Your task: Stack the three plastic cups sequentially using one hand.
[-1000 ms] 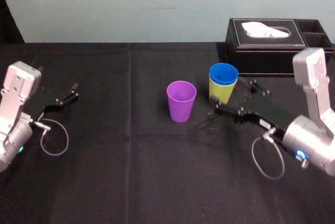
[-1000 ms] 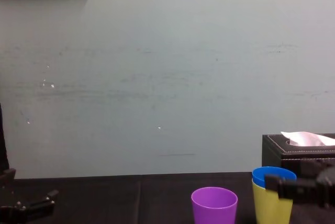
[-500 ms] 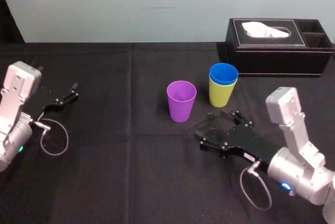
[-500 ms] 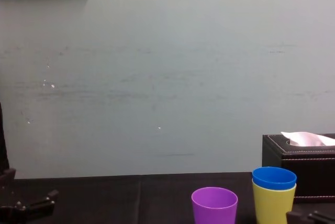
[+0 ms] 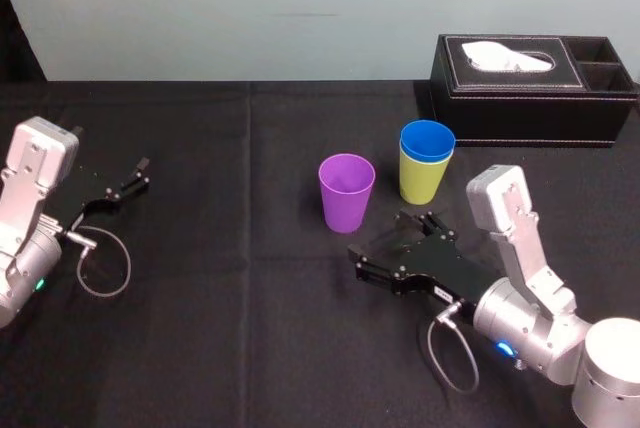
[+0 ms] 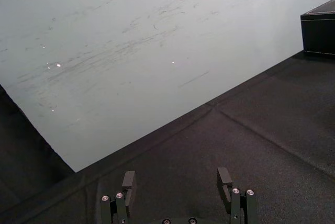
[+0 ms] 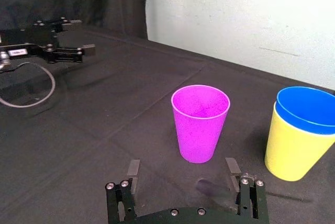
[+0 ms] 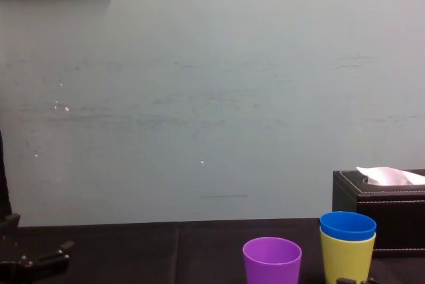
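Here the right gripper (image 5: 383, 240) sits low over the black-covered bench (image 5: 220, 338), just on the robot's side of the purple cup (image 5: 347, 193). Its jaws are spread wide and have hold of nothing. In the right wrist view the purple cup stands upright and open-mouthed ahead of the jaws, lined up with the gap between them but beyond their tips, not touched. To the right of it, near but apart, the blue cup (image 5: 427, 140) is nested inside the yellow-green cup (image 5: 421, 182), with only its rim band showing above the other's lip. That pair stands upright on the bench in front of the black tissue box (image 5: 530, 98). The left gripper (image 5: 130, 180) rests at the far left of the bench, well apart from all three cups, its jaws parted and empty.
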`<state>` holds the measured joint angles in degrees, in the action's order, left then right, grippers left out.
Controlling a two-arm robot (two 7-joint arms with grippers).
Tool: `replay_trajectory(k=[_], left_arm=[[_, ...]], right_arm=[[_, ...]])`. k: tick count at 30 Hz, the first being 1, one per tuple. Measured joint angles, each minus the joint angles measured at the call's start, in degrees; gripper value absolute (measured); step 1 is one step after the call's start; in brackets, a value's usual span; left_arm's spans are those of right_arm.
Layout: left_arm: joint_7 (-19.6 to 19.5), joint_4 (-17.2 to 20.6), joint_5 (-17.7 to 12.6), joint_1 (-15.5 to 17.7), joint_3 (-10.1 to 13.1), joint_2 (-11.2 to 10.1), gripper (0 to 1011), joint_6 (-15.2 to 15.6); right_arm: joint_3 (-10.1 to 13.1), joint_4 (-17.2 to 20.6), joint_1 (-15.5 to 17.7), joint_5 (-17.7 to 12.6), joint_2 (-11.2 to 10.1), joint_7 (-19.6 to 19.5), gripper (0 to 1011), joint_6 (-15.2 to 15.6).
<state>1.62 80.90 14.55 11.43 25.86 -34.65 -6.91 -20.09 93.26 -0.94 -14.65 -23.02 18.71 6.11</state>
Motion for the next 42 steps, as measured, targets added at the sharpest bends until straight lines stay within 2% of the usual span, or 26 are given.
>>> replay_trajectory(k=[12, 27, 42], left_arm=[[0.0, 0.0, 0.0, 0.0, 0.0, 0.0, 1011, 0.0], [0.0, 0.0, 0.0, 0.0, 0.0, 0.0, 1012, 0.0], [0.0, 0.0, 0.0, 0.0, 0.0, 0.0, 1011, 0.0]], right_arm=[[-0.9, -4.6, -3.9, 1.6, 3.9, -0.9, 1003, 2.5], [-1.4, -9.8, -7.8, 3.0, 8.2, -2.4, 1003, 4.0], [-0.8, -11.7, -9.2, 4.5, 10.9, -4.1, 1003, 4.2]])
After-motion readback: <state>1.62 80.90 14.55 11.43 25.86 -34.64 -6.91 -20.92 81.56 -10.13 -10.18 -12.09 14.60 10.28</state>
